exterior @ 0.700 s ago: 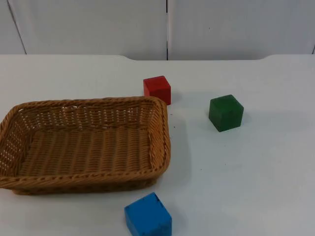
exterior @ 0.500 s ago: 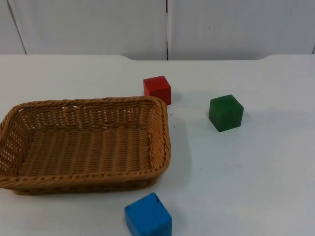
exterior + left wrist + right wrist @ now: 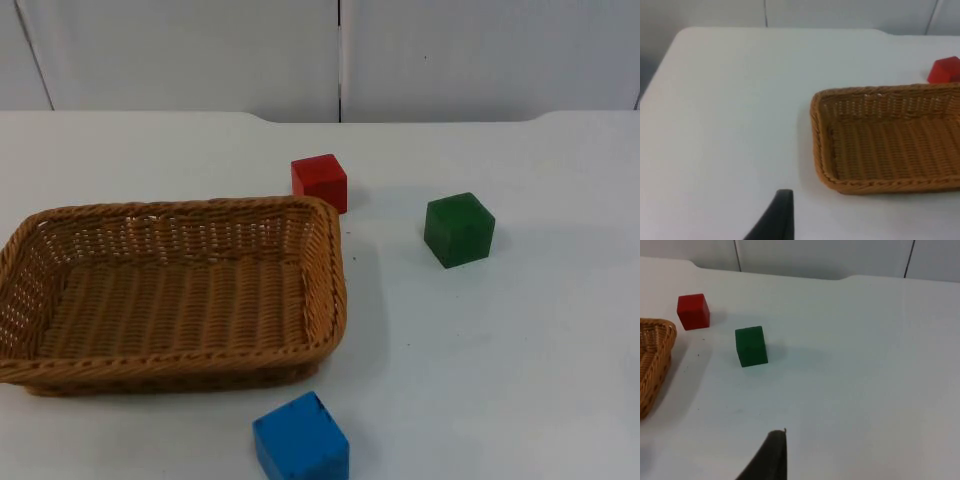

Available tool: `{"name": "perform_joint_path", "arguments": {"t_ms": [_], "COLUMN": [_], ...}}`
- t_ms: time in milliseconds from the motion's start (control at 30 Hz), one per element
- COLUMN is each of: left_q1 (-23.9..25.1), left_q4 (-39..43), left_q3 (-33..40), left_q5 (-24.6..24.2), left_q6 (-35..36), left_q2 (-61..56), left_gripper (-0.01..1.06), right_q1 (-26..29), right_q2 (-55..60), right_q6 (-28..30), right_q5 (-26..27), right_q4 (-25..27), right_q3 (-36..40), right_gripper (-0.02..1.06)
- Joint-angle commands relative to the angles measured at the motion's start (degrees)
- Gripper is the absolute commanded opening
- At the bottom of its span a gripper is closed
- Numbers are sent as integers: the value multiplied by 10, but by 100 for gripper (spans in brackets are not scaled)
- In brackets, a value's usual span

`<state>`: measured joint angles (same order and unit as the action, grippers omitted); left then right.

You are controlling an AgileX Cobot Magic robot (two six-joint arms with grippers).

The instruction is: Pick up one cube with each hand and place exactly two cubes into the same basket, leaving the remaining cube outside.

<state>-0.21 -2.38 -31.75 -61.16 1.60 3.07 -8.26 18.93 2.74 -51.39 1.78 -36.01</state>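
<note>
Cubes all lie outside the empty woven wicker basket (image 3: 170,290): right gripper (image 3: 771,455), fingers' state not discernible, should descend squarely on the green wooden cube (image 3: 751,346) ahead, left gripper (image 3: 775,217), equally unclear, toward the red wooden cube (image 3: 945,70) beyond the basket.

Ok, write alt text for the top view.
An empty wicker basket sits on a white table, with three cubes outside it: a red cube just behind its far right corner, a green cube further right, and a blue cube in front.

Bright, even overhead light; soft shadows fall right of the basket (image 3: 170,290) and green cube (image 3: 459,229); wrist views slightly soft.
</note>
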Motion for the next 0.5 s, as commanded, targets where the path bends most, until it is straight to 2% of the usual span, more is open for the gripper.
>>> {"name": "perform_joint_path", "arguments": {"t_ms": [0,300,467], "left_q1": [1,1,1], "left_q4": [-23,-48,-72], "left_q3": [-7,-24,-24], "left_q5": [4,6,8], "left_q6": [2,2,2], "left_q2": [19,79,105], "left_gripper": [105,105,105], "right_q1": [4,4,4], "right_q2": [25,121,179], "right_q6": [5,5,5], "right_q5": [27,67,67], "right_q4": [4,5,17], "right_q3": [-5,-7,-30], "right_gripper": [105,105,105]}}
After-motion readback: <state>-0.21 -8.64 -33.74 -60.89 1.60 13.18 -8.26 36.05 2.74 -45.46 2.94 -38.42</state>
